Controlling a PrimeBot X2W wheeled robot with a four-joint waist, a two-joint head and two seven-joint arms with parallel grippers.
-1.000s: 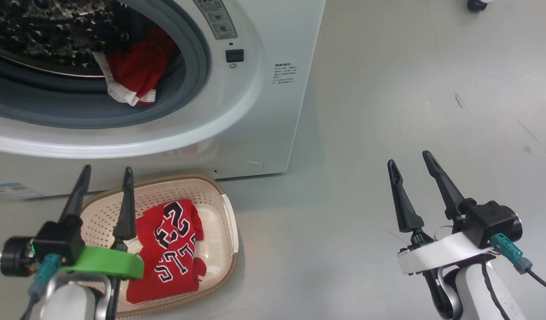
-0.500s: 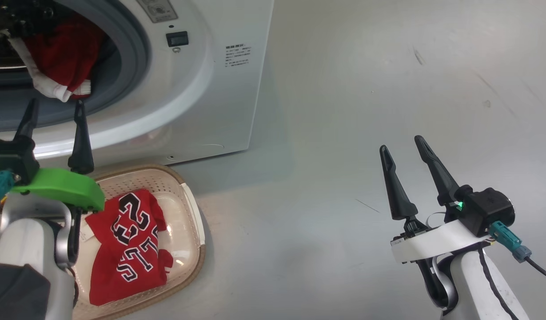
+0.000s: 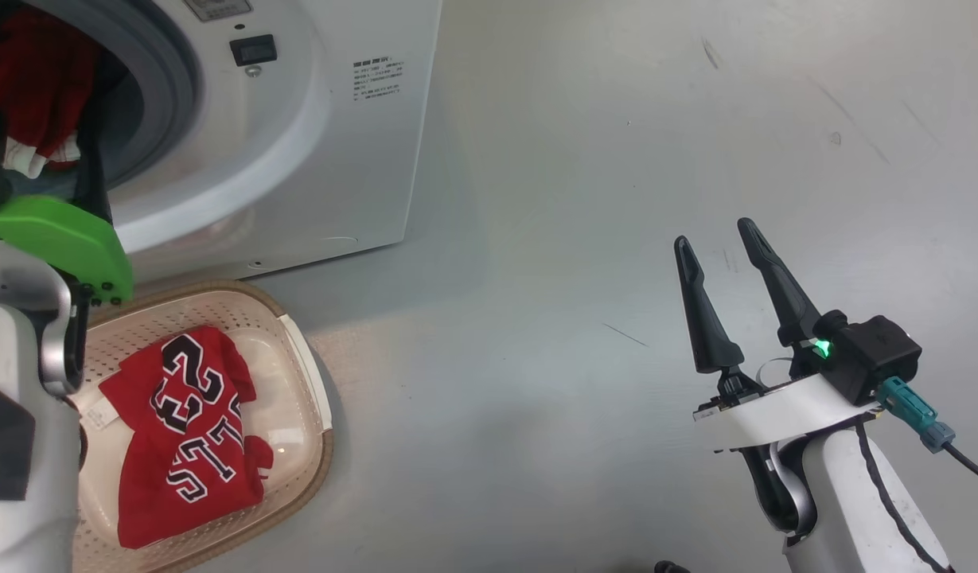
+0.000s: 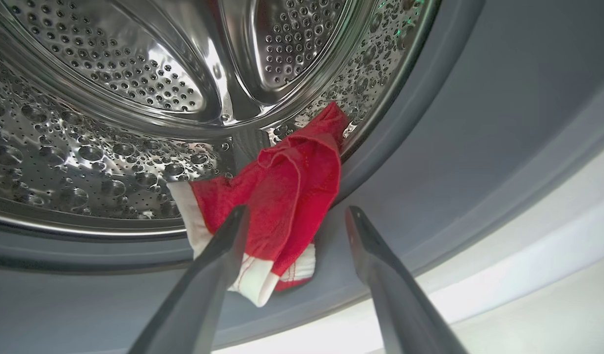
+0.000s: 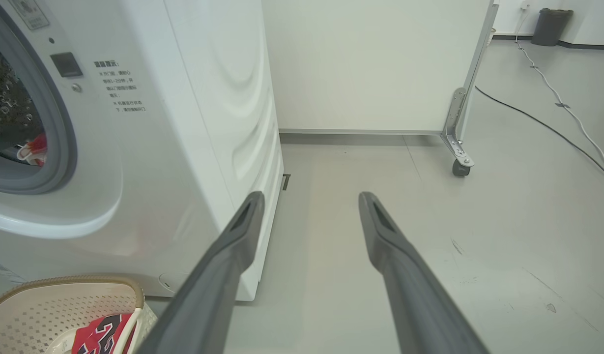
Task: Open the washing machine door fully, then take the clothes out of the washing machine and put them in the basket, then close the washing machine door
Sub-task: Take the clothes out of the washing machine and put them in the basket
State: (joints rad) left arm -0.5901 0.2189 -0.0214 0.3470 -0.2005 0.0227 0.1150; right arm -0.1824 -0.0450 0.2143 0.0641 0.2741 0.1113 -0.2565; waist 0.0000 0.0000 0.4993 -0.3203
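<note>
left gripper [image 4: 297,211]: our long dark fingers [image 4: 218,275] wide, empty, at the big white front-loading washing machine's [image 3: 361,159] mouth | red white-trimmed garment [image 4: 287,196] ahead, on its grey seal [image 4: 429,147] | right gripper [image 3: 712,232]: wide, beside the machine | red lettered jersey [image 3: 178,430] in cream perforated basket [image 3: 325,454] below its front | remaining, we judge: that garment, closing the door

The grey floor [image 3: 584,239] carries the washing machine [image 3: 321,159], with the basket [image 3: 317,469] just beside its front. Farther off stand a white panel [image 5: 380,64] on a castor [image 5: 460,168], 2 cables [image 5: 542,125] and 1 dark bin [image 5: 551,25].
</note>
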